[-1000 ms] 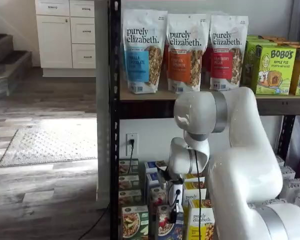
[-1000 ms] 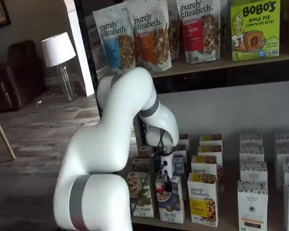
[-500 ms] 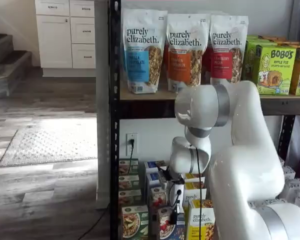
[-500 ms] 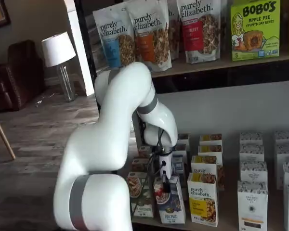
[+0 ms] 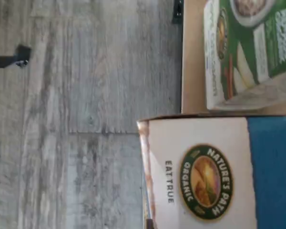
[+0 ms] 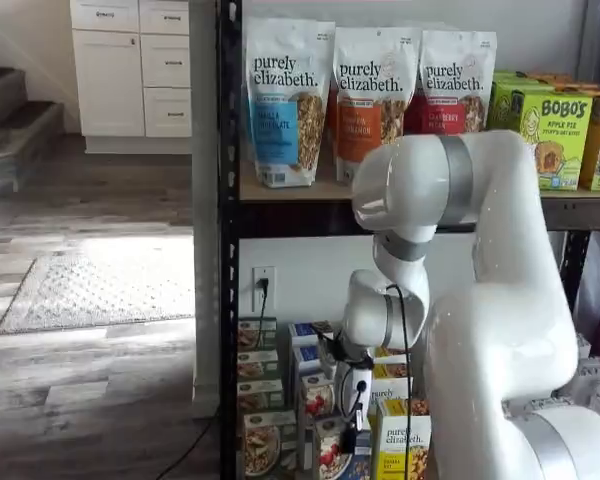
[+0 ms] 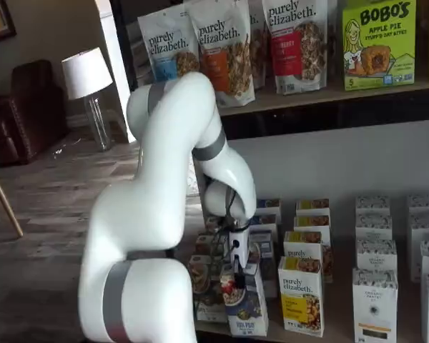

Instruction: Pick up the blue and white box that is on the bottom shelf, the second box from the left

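While the gripper (image 7: 237,280) pinches the top of the blue and white box (image 7: 244,309), drawn forward at the front edge of the bottom shelf (image 7: 322,336), the tilted carton could slip free or knock the green carton (image 6: 263,446) just beside it.

Grey wood-plank floor (image 6: 90,390) carries a pale patterned rug (image 6: 95,288) before white panelled cabinets (image 6: 130,65); a white-shaded glass table lamp (image 7: 86,82) stands beside a dark brown leather armchair (image 7: 18,111).
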Motion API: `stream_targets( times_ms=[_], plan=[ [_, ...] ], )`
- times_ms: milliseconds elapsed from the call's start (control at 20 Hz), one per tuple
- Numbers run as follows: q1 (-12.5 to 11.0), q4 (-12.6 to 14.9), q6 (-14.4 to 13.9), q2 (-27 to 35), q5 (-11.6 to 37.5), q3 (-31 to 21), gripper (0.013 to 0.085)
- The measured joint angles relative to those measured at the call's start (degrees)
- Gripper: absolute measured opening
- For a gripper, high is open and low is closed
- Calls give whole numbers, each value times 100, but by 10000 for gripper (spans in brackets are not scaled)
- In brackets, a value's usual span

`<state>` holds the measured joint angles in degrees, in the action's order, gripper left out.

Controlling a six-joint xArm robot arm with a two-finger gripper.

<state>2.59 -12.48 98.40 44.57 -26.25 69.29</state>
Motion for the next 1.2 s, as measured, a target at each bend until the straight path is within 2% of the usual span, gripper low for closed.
stream_targets(
  times_ms=[200,400,500,750,1000,1200],
  plan=[
    [73,-211,130,-484,60,-594,490],
    [146,-79,-53,-960,117,-1172,490],
    [182,-87,-85,-1260,-65,-1434,490],
    [322,70,-388,-2135,-315,-2132,490],
    [473,-179,-371,-3236,-640,-2764,490],
    [561,-200,-521,-4264,-1005,-3226,490]
  ],
)
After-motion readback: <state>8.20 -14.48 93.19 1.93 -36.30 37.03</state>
